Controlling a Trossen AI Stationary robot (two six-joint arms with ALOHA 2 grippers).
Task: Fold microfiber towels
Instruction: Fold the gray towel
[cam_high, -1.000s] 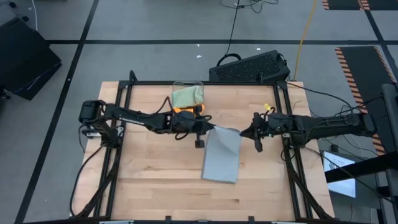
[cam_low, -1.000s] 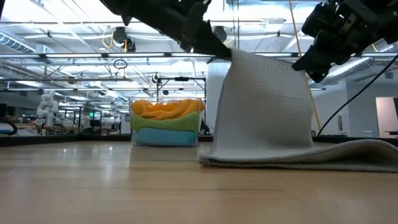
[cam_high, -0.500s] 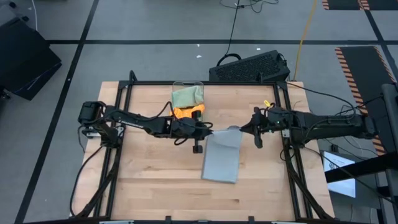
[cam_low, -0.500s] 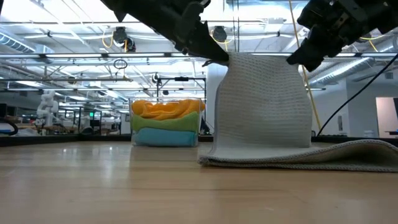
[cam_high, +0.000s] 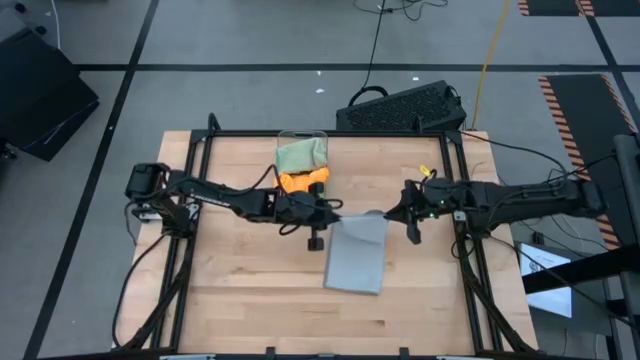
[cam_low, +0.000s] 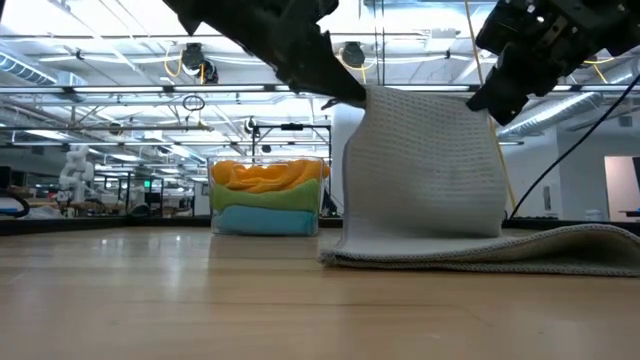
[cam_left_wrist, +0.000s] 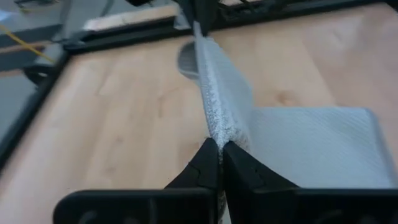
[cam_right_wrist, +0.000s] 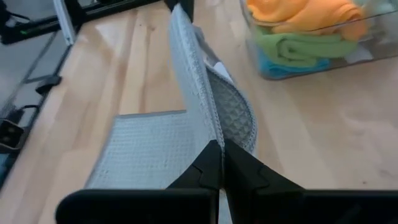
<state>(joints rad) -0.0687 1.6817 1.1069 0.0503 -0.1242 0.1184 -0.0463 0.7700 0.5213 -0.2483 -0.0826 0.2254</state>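
The light grey towel (cam_high: 357, 253) lies near the middle of the counter (cam_high: 240, 290), its long axis running from the far side toward the near edge, most of it flat on the wood while its far edge is lifted clear and hangs as an upright sheet (cam_low: 422, 165). That raised edge is stretched between the two arms: the left gripper (cam_high: 330, 213) is clamped on one top corner and the right gripper (cam_high: 402, 213) is clamped on the other, each pinching the cloth with fingers fully closed, as the wrist views show (cam_left_wrist: 219, 163) (cam_right_wrist: 219, 163). The flat part of the towel stretches away from both grippers toward the near edge of the counter, so the fold looks set to go that way, carrying the held edge over onto the resting end; both arms seem equally placed for it. Behind, close to the left arm, a clear bin (cam_high: 302, 160) holds the other towels, orange (cam_low: 268, 175) on top, green (cam_low: 270, 197) under it and blue (cam_low: 262, 220) at the bottom.
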